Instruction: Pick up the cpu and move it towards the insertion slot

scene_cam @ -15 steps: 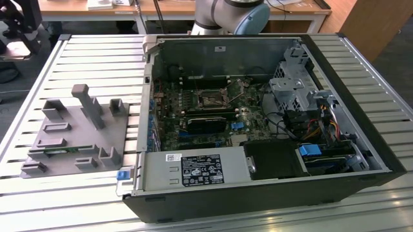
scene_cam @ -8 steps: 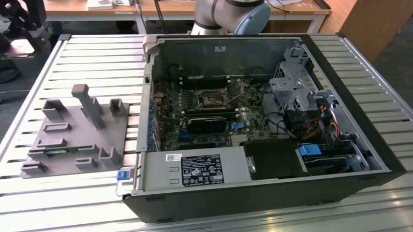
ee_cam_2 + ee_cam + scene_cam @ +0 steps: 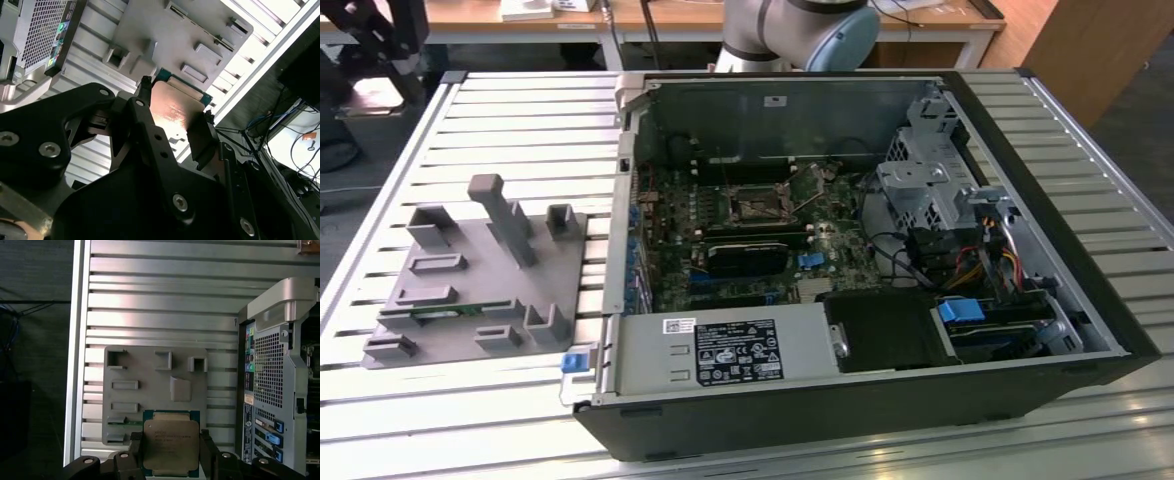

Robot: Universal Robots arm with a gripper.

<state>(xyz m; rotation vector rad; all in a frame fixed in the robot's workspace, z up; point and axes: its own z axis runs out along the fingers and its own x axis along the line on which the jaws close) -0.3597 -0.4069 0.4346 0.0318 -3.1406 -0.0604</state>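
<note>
Gripper: closed on the cpu, a black finger pressed against each of two opposite edges.
Cpu: held with its silvery top towards the first wrist view, overlapping one edge of the grey tray.
Slot: sat metal-framed on the board inside the open case.
Tray: lay on the slatted table beside the case, on the exterior view's left.

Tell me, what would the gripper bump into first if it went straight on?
Probably the grey tray. The gripper, shut on the cpu, points toward it, so the cpu would likely touch first. Depth is hard to judge.
</note>
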